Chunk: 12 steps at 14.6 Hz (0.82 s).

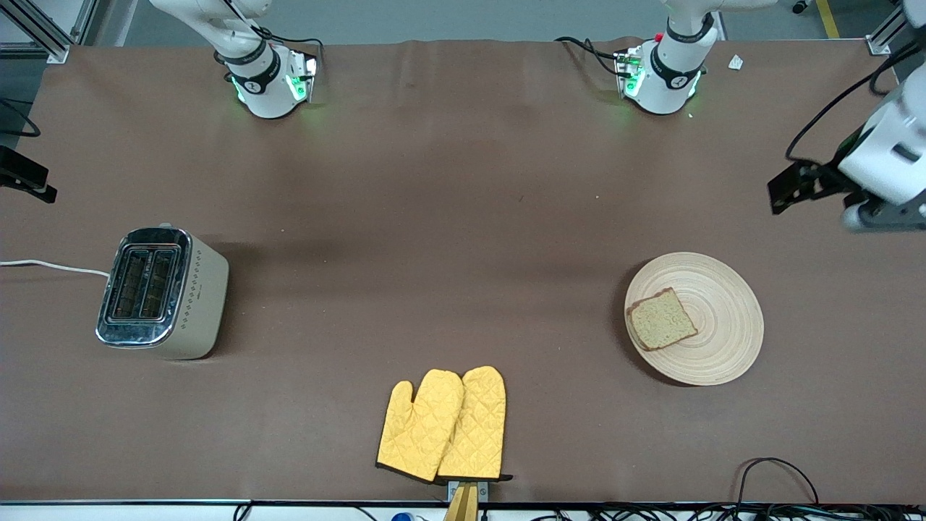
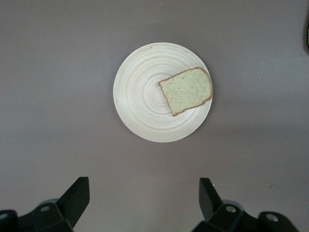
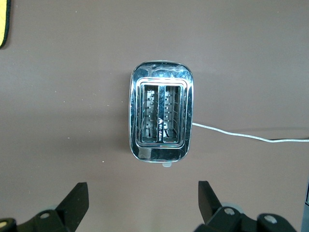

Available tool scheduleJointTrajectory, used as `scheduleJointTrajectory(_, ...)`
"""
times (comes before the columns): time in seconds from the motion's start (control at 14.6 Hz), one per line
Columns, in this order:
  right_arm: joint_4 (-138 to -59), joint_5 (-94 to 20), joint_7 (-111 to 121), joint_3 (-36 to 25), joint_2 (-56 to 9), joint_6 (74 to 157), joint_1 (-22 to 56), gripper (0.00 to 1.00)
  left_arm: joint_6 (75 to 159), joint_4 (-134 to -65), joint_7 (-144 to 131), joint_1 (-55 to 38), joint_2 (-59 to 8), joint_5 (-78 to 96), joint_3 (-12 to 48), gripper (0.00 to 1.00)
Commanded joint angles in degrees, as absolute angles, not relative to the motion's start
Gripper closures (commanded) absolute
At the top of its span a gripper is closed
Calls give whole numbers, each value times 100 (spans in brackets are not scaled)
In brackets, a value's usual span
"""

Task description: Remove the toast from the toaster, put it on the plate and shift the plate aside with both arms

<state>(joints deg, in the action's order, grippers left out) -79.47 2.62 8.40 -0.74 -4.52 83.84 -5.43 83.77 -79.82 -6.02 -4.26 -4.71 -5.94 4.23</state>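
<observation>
The toast [image 1: 662, 319] lies flat on the pale wooden plate [image 1: 723, 329], on the part of the plate toward the right arm's end of the table. Both show in the left wrist view, toast [image 2: 186, 90] on plate [image 2: 140, 96]. My left gripper [image 2: 144, 198] is open and empty, high above the table beside the plate; its hand [image 1: 882, 159] shows at the edge of the front view. My right gripper [image 3: 143, 198] is open and empty, high above the table beside the toaster [image 3: 161, 117]. Only a black part of its hand [image 1: 25, 179] shows in the front view.
The silver and cream toaster [image 1: 163, 293] stands toward the right arm's end, both slots empty, with a white cord [image 1: 51, 266] running off the table. Two yellow quilted oven mitts [image 1: 445, 425] lie at the table edge nearest the front camera.
</observation>
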Motion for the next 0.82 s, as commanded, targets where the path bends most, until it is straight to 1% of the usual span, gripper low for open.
scheduleJointTrajectory(0.0,-8060,176,905,-9,-378,8455,-642,0,8385,-8699,-291,-475,200,-607,186,0)
scheduleJointTrajectory(0.07,-8060,176,905,-9,-378,8446,-642,0,8385,-8849,-212,-483,350,-554,71,0)
scheduleJointTrajectory(0.27,-8068,176,905,-9,-378,8411,-633,0,8341,-9079,-193,-378,545,-309,79,0)
scheduleJointTrajectory(0.75,-8068,176,905,-9,-378,8411,-642,0,8271,-8930,-228,-544,413,-360,149,0)
